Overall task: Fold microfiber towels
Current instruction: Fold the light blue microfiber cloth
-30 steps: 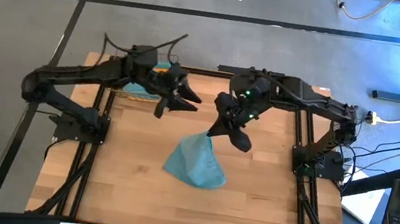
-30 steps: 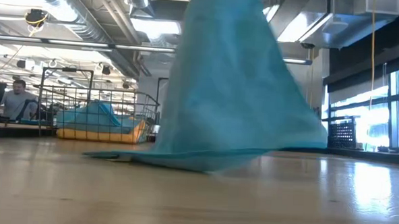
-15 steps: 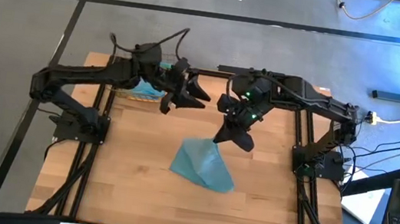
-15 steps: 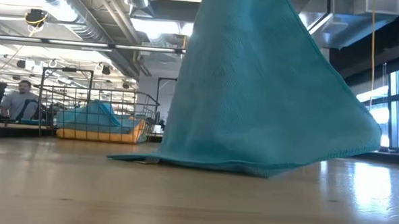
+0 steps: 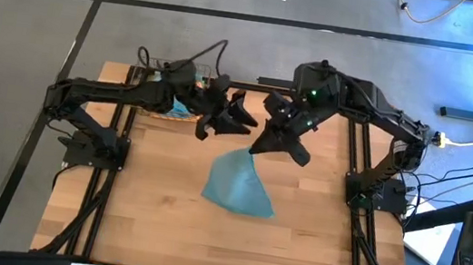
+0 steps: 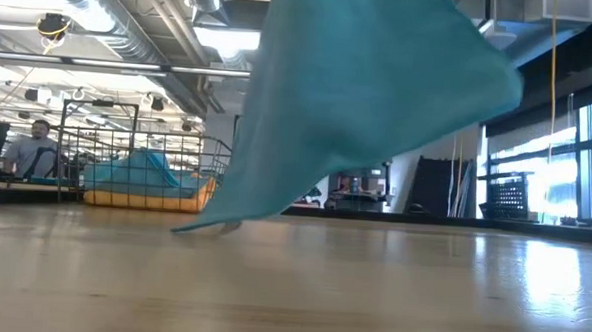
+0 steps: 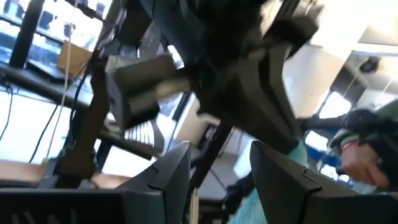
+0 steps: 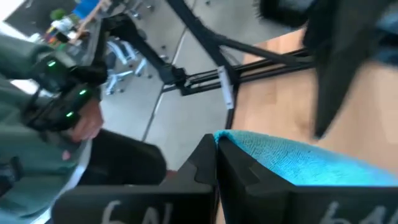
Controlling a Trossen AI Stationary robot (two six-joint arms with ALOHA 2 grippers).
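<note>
A teal microfiber towel [image 5: 239, 185] hangs from my right gripper [image 5: 255, 150], which is shut on its top above the middle of the table. In the low view the towel [image 6: 369, 99] drapes down in a slanted sheet. My left gripper [image 5: 245, 121] hovers open just to the far left of the right one, nothing between its fingers [image 7: 166, 177]. More towels, teal and orange, lie heaped in a wire basket [image 6: 145, 179] at the far left of the table. My right gripper pinches the towel's upper tip [image 8: 245, 146] between its two shut fingers, coming slanting down from the far right. The towel hangs slack below the fingers, mostly lifted clear. Only its lowest corner [image 6: 199, 225] still rests on the table.
The wire basket [image 5: 169, 105] stands at the far left corner, under the left arm. Bare wooden table [image 5: 153, 213] lies on the near side and either side of the towel. A person [image 6: 26, 149] sits in the room beyond.
My right gripper has risen with the towel and rolled a little. The towel's lower edge, which lay along the table, has come up on one side, leaving one corner down. My left gripper has moved toward the right gripper and tipped upward, staying open.
</note>
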